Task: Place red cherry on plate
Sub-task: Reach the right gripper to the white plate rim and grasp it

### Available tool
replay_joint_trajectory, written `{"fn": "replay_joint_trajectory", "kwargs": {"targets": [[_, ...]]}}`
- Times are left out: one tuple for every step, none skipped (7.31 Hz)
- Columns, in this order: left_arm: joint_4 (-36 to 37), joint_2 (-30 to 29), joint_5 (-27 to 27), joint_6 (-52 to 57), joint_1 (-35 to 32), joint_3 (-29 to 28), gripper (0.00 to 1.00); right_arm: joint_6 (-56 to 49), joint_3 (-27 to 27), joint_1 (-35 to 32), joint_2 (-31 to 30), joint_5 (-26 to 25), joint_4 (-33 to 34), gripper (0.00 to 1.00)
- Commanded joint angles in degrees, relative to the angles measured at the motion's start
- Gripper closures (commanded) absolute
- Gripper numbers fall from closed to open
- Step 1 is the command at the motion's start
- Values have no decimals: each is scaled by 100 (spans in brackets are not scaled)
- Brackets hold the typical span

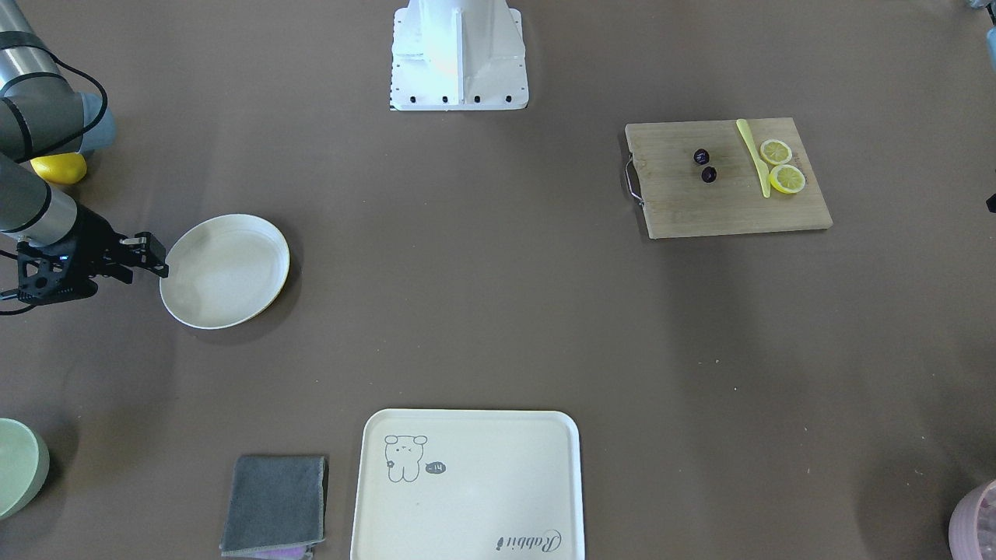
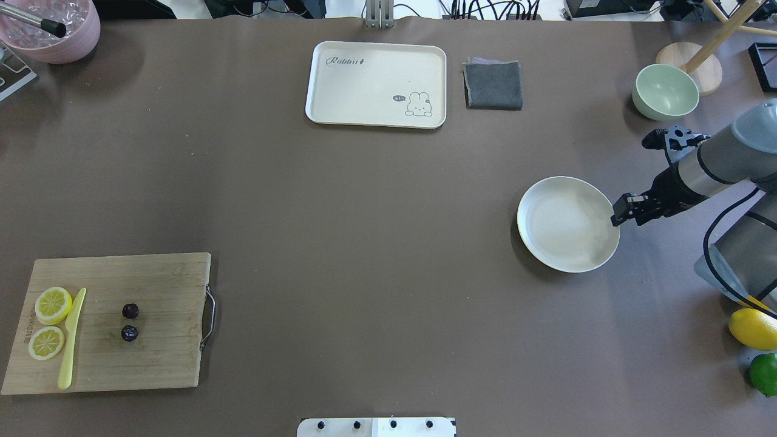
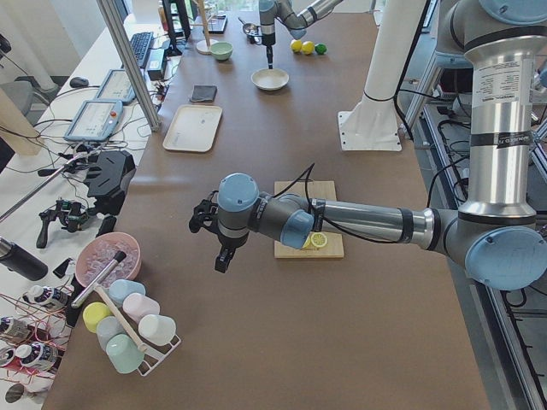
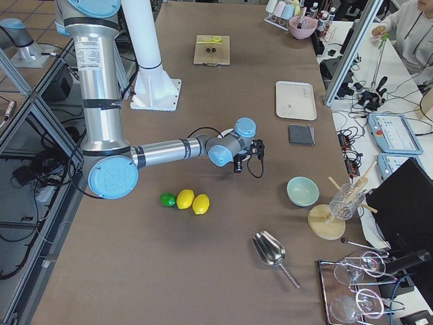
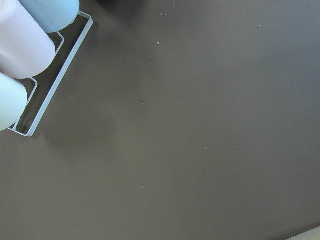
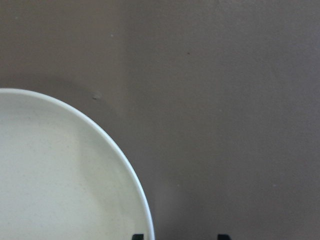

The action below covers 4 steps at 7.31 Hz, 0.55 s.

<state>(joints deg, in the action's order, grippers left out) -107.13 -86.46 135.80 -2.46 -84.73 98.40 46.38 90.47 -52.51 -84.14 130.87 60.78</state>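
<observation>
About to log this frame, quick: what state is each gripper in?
Left gripper: cannot tell if open or closed, seen only from the side; empty, high above the table.
Right gripper: open, empty, at the plate rim.

Near left: 1 cutting board [image 2: 164, 340] w/ 2 cherries [image 2: 130, 311], 2 lemon slices [image 2: 53, 305], 1 yellow knife [image 2: 71, 340]. Right: 1 plate [image 2: 567, 224], 1 green bowl [image 2: 665, 91], 2 whole lemons [image 4: 201, 204], 1 lime [image 4: 168, 200]. Far: 1 tray [image 2: 364, 85], 1 grey cloth [image 2: 493, 85], 1 pink bowl [image 2: 54, 45].
</observation>
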Motion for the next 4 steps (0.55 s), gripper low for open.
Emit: {"fn": "replay_joint_trajectory", "kwargs": {"targets": [[-1, -2, -1, 0, 0, 3, 3, 354, -118, 101, 222, 44, -14, 42], [-10, -2, -1, 0, 0, 3, 3, 354, -118, 110, 222, 122, -14, 46], [-10, -2, -1, 8, 0, 3, 3, 354, -205, 110, 231, 123, -23, 86], [-10, 6, -1, 0, 0, 3, 3, 362, -188, 110, 240, 262, -23, 100]]}}
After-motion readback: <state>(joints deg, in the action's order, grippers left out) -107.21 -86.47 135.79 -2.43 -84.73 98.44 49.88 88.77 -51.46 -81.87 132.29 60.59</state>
